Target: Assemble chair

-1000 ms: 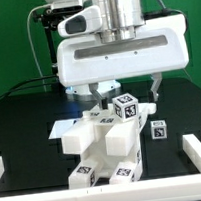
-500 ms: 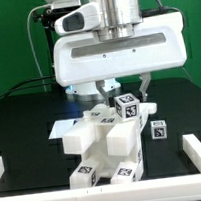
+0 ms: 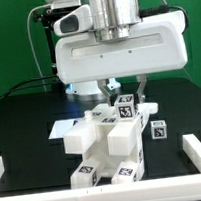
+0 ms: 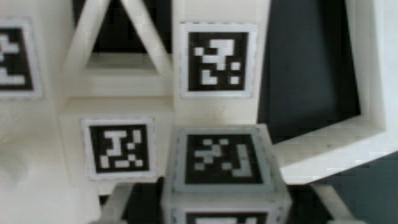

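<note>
Gripper (image 3: 128, 84) hangs pointing straight down over the chair (image 3: 101, 141). Its fingers (image 3: 109, 85) are closed on the top block, holding it, one finger toward the exterior view's left, the other toward its right. Tips are down around the top block (image 3: 126, 108), a white cube w/ b/w square tags on its faces.

Chair is approx mid-table (image 3: 20, 117): a chunky white stack of slabs & blocks, partly joined. Two long pieces run toward the front, each w/ a tag on its near end. Top block is at the rear, on the exterior view's right side of the stack.

A small loose part (image 3: 159, 130), also tagged, lies on the black top just beside the stack on the exterior view's right, not touching it.

Marker board (image 3: 59, 126) lies flat behind the stack on the exterior view's left, partly hidden by it. White rails (image 3: 199, 148) edge the table at both sides & the front. Arm (image 3: 118, 46) fills most of the upper frame.

Wrist view is v. close: white surfaces w/ several tags (image 4: 219, 58), one on a block face nearest the cam. Fingers can be made out there at the bottom, either side of that block
</note>
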Available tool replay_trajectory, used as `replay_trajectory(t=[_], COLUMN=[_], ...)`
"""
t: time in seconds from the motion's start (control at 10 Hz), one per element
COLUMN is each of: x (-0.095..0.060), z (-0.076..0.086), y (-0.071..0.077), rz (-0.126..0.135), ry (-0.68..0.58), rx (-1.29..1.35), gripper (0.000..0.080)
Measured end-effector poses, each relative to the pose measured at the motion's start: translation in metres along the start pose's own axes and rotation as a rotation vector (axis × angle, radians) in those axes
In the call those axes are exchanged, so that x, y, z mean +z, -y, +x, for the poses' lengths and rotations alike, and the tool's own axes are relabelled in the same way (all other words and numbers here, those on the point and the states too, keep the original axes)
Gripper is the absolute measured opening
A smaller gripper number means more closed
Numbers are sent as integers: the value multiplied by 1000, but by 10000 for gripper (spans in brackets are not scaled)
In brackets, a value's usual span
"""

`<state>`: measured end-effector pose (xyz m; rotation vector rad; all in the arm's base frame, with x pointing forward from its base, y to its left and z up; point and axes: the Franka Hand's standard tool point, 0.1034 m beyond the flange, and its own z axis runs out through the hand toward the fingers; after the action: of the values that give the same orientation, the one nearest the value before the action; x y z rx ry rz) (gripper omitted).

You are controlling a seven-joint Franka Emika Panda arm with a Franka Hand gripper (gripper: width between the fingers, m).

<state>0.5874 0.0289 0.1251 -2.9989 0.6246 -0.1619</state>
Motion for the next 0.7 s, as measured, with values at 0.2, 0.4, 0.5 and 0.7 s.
replay_trajectory(t=[0.2,0.4,0.5,0.7], x=[0,0,1,1], z=[0,-1,-3,-4], y=[0,1,5,6], rz=[1,-2,-1,0], ry=[1,6,9,10], rx=[152,413,589,592], gripper=[282,284,284,353])
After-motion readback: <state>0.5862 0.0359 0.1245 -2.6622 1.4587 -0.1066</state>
